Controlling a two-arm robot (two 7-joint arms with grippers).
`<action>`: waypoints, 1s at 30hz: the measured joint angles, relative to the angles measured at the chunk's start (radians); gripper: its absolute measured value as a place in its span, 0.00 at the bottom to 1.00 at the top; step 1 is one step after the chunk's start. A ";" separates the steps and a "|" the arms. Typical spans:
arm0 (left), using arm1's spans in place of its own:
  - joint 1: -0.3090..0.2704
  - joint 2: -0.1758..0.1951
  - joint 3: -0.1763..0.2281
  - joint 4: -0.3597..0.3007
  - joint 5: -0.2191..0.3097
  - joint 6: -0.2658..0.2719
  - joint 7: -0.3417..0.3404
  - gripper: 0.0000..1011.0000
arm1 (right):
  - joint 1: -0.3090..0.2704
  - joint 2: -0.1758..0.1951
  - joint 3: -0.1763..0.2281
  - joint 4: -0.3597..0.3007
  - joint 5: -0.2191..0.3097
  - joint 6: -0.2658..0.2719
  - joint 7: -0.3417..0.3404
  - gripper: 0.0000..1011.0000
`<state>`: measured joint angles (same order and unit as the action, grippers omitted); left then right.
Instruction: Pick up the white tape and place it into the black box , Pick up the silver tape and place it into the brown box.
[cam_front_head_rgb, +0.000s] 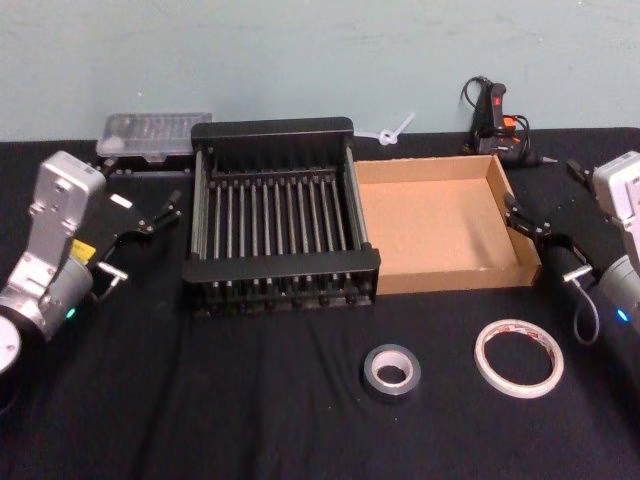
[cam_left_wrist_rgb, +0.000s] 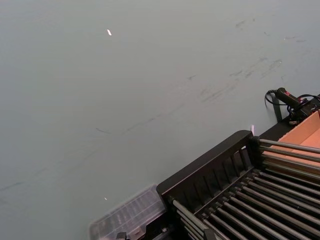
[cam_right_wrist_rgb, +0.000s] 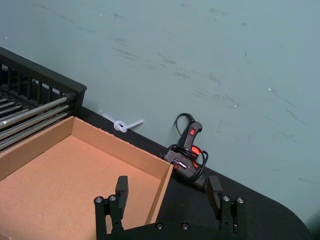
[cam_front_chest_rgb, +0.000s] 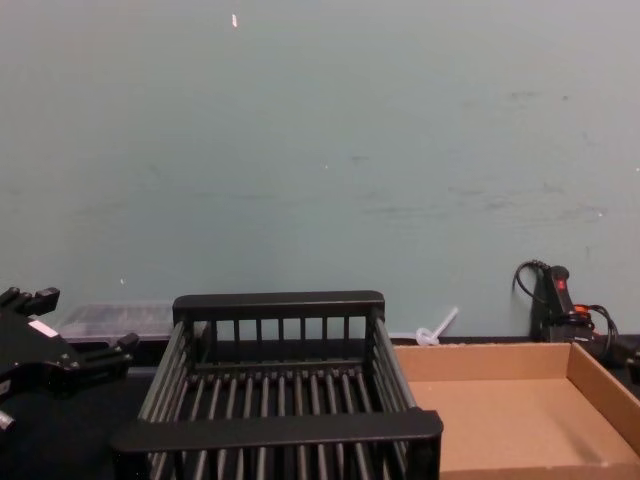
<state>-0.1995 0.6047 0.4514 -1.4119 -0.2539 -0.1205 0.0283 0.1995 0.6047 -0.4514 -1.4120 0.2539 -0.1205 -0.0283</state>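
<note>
The white tape (cam_front_head_rgb: 518, 357), a thin ring with red marks, lies flat on the black cloth at the front right. Left of it lies the silver tape (cam_front_head_rgb: 392, 371), a squat grey roll. Behind them stand the black box (cam_front_head_rgb: 280, 272), a slatted crate, and the brown box (cam_front_head_rgb: 520, 235) right beside it; both hold nothing. My left gripper (cam_front_head_rgb: 150, 222) hovers open left of the crate. My right gripper (cam_front_head_rgb: 530, 222) hovers open at the cardboard box's right wall (cam_right_wrist_rgb: 160, 192), its fingers (cam_right_wrist_rgb: 121, 187) spread with nothing between them.
A clear plastic case (cam_front_head_rgb: 155, 135) sits left of the crate at the back. A black corded tool with a red switch (cam_front_head_rgb: 495, 118) and a white tie (cam_front_head_rgb: 395, 130) lie at the back by the green wall. Bare cloth lies around both tapes.
</note>
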 joint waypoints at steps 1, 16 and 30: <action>0.000 0.000 0.000 0.000 0.000 0.000 0.000 0.99 | 0.000 0.000 0.000 0.000 0.000 0.000 0.000 0.99; 0.000 0.000 0.000 0.000 0.000 0.000 0.000 0.99 | 0.000 0.000 0.000 0.000 0.000 0.000 0.000 0.99; 0.000 0.000 0.000 0.000 0.000 0.000 0.000 0.99 | 0.000 0.000 0.000 0.000 0.000 0.000 0.000 0.99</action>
<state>-0.1995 0.6047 0.4514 -1.4119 -0.2539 -0.1205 0.0283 0.1995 0.6047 -0.4514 -1.4120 0.2539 -0.1205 -0.0283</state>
